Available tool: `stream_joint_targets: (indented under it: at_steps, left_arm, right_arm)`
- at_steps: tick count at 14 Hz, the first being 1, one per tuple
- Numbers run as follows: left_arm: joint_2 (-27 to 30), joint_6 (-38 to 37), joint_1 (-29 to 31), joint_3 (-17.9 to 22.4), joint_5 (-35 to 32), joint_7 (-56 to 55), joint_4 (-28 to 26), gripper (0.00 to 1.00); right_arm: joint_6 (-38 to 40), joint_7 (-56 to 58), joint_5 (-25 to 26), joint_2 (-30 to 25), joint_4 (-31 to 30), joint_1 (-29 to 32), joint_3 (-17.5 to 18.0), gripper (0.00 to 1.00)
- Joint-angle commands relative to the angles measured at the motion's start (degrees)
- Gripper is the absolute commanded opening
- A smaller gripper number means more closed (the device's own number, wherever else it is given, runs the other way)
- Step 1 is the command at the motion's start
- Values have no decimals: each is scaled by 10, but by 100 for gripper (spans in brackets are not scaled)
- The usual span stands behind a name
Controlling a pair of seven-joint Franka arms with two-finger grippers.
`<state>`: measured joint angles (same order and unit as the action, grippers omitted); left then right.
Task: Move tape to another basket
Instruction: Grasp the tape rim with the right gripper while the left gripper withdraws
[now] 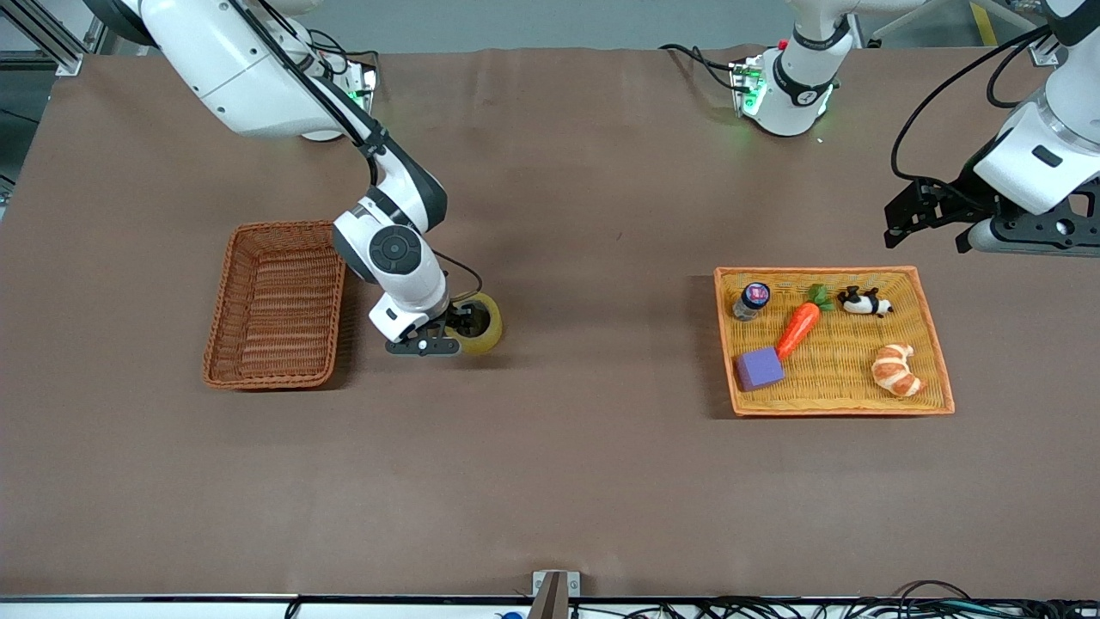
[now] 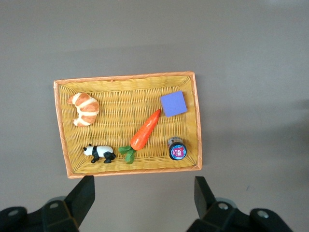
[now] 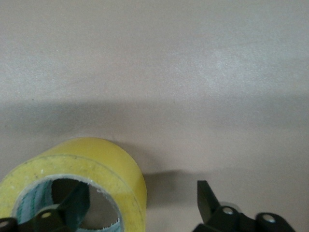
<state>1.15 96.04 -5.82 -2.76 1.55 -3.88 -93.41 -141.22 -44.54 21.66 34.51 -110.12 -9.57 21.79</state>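
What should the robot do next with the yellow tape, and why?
Probably shut the right gripper on the tape: one finger sits in its hole, the other outside its wall, still open. Then it could lift toward the dark basket.

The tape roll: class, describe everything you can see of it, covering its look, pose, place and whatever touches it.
The tape is a translucent yellowish ring with a wide round hole and a pale inner core. It lies flat on the brown table, hole upward, beside the dark reddish-brown basket and not in it. The right gripper straddles its wall: one finger sits inside the hole, the other outside, apart from the roll. The jaws are open.
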Motion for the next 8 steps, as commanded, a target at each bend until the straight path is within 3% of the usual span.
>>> stream_joint_targets:
  at_steps: [1,3,4,5,6,8]
  left_arm:
    - [6,4,10,0,4,-3,-9,96]
    - [0,5,15,-8,1,-5,-6,96]
    - [-1,5,15,-8,-2,-1,-7,98]
    - [-1,7,15,-8,-16,-3,-7,100]
    - [-3,7,15,-8,-25,-8,-6,100]
    - [-8,7,15,-9,-24,-8,-1,100]
  right_arm:
    - [-16,-11,23,14,2,10,6,81]
    - [-17,-11,24,17,2,10,4,62]
    - [-16,-11,28,17,3,10,5,44]
    - [-13,-10,29,17,3,10,5,20]
    - [-7,-12,29,16,5,11,5,8]
    - [-5,-6,23,14,13,24,6,0]
